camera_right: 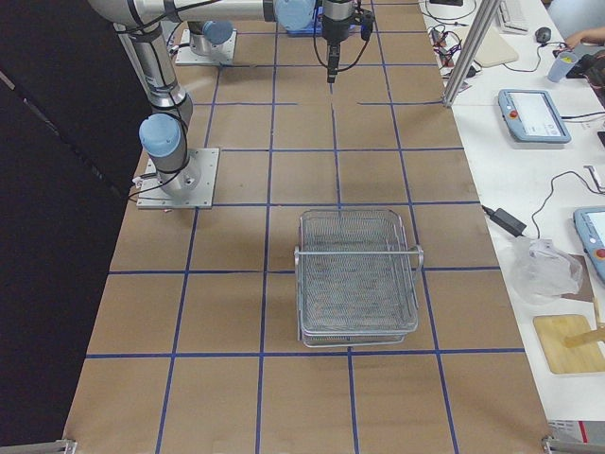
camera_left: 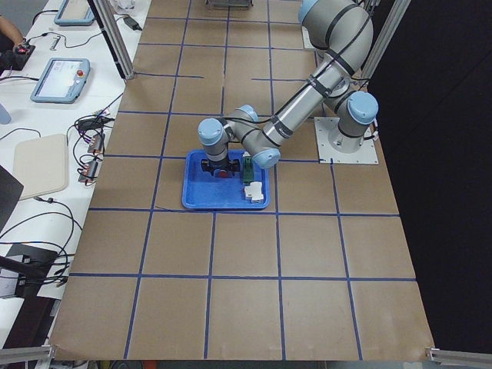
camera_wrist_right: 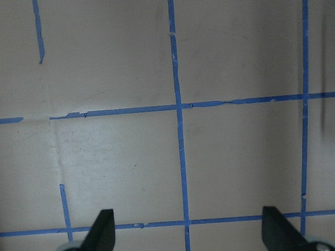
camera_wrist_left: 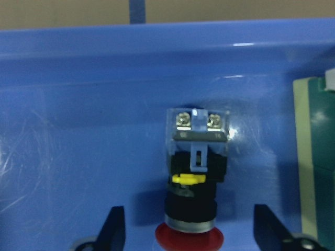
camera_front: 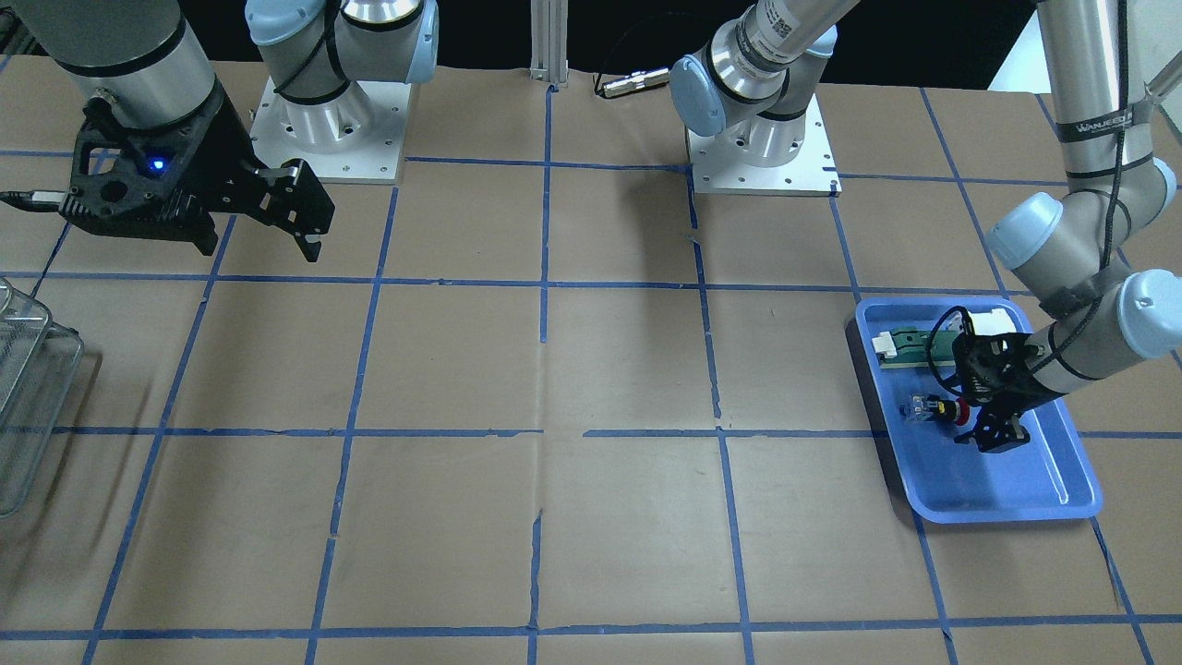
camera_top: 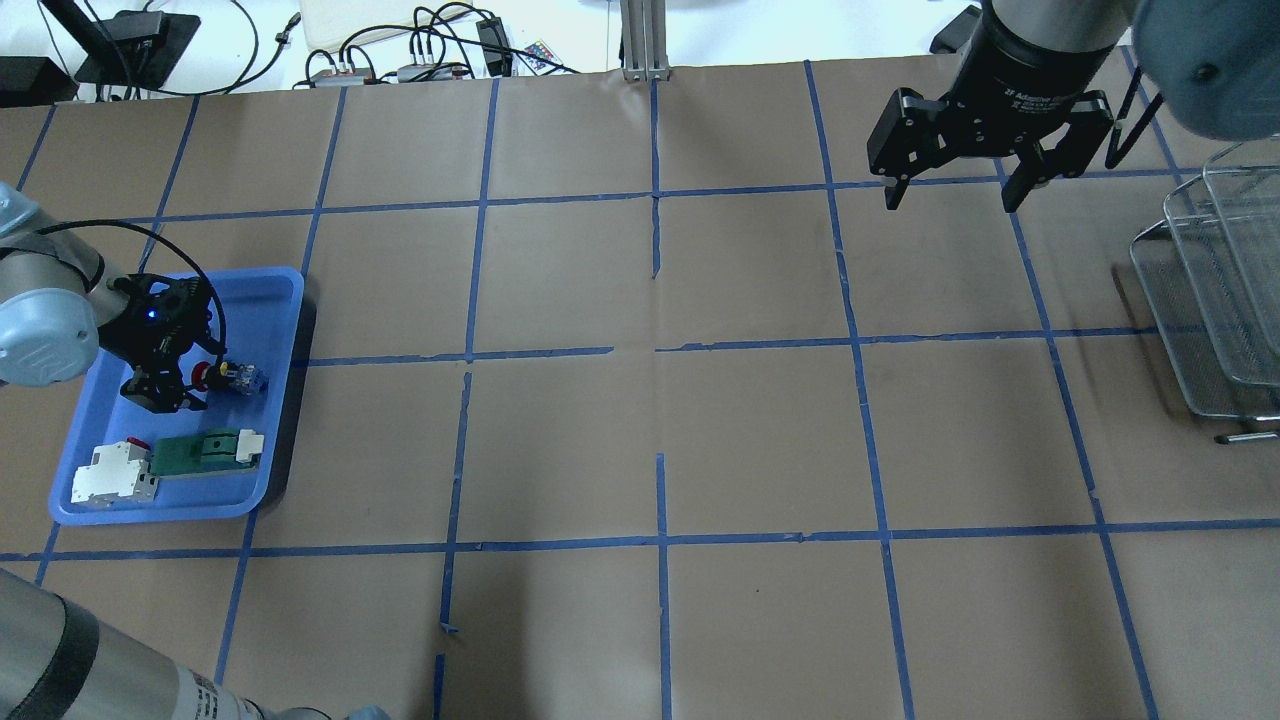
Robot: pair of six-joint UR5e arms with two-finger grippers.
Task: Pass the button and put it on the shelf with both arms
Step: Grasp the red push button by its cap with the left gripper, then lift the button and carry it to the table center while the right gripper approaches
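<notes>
As it gapes wide, left pincer (camera_wrist_left: pixel 191 231) straddles button (camera_wrist_left: pixel 196 157).

On the view's right, the left arm (camera_front: pixel 1082 231) bends down into a blue tray (camera_front: pixel 1007 511) that lies on the brown, blue-taped surface (camera_front: pixel 628 369). The left gripper (camera_front: pixel 977 406) is low over the tray floor, right at the red cap of the button (camera_front: pixel 934 407). The button lies on its side, its clear end pointing away from the gripper; the fingers do not touch it yet. A green-and-white part (camera_front: pixel 910 347) lies in the same tray, on the robot's side of the button. Well apart, at the upper left, the right gripper (camera_front: pixel 259 245) hovers above the surface with its fingers (camera_front: pixel 309 242) spread. A wire shelf (camera_front: pixel 28 397) shows at the left edge.
</notes>
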